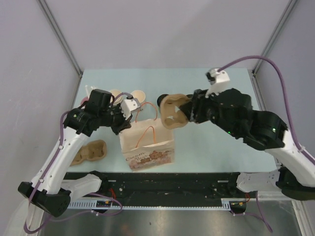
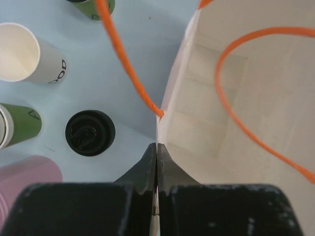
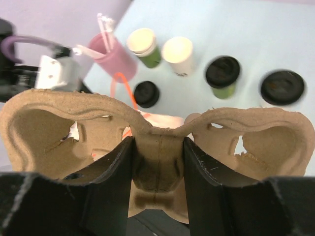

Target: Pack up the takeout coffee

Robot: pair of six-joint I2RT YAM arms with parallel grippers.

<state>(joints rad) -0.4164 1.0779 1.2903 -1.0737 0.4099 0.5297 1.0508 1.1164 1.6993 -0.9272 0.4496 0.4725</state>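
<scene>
Pale-blue table (image 1: 197, 147) | left pincer (image 2: 156, 148) clenched on paper bag (image 2: 179, 98) | right pincer (image 3: 157, 145) grasping pulp carrier (image 3: 49, 115)

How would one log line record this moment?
left fingers: shut on beige paper bag rim | right fingers: shut on brown pulp cup carrier

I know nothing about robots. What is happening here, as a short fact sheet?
Left gripper: shut on the rim of the beige paper bag with orange handles
Right gripper: shut on the brown pulp cup carrier, raised beside the bag
Cups: green-sided paper cup and white-sided paper cup, lidless, on the table
Lid: round black plastic lid lying loose near them
Bag inside: nothing seen
</scene>
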